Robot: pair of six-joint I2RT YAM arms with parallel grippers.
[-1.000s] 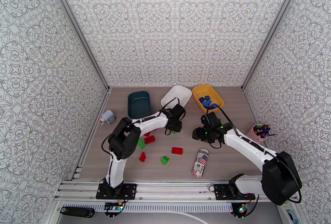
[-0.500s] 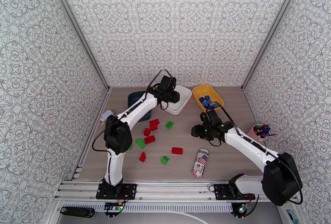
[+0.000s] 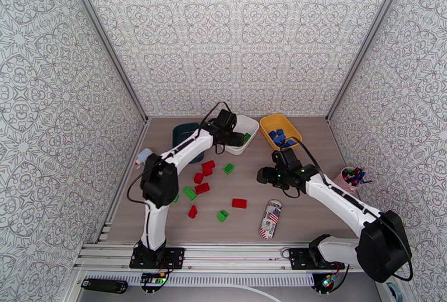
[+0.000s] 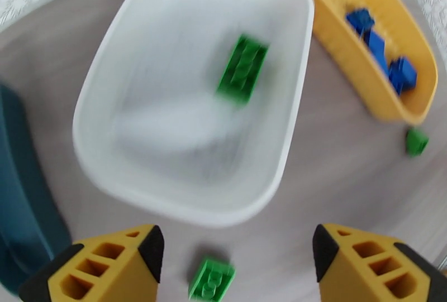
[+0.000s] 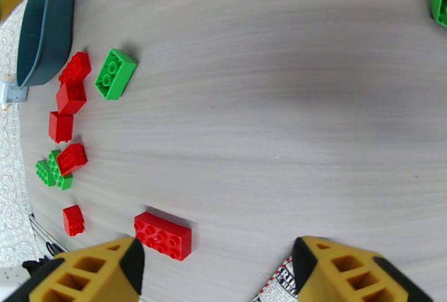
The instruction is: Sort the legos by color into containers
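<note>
My left gripper (image 4: 237, 253) hangs open over the near rim of the white container (image 4: 167, 46), which holds one blurred green lego (image 4: 243, 68). From above, that left gripper (image 3: 237, 139) sits at the white container (image 3: 250, 125). The yellow container (image 3: 267, 121) holds blue legos (image 3: 277, 135). An arm partly covers the teal container (image 3: 181, 130). Red legos (image 3: 208, 167) and green legos (image 3: 228, 168) lie scattered mid-table. My right gripper (image 5: 217, 264) is open and empty above a red lego (image 5: 163, 235), and in the top view the right gripper (image 3: 261, 176) is right of the pile.
A printed can (image 3: 272, 218) lies on its side near the front, right of a red brick (image 3: 239, 203). A pink cup of markers (image 3: 352, 177) stands at the right edge. A small white and blue object (image 3: 144, 158) sits by the left wall.
My left gripper rose from the table to the white container and opened, and a green lego now lies in that container. My right gripper opened wider and shifted slightly left.
</note>
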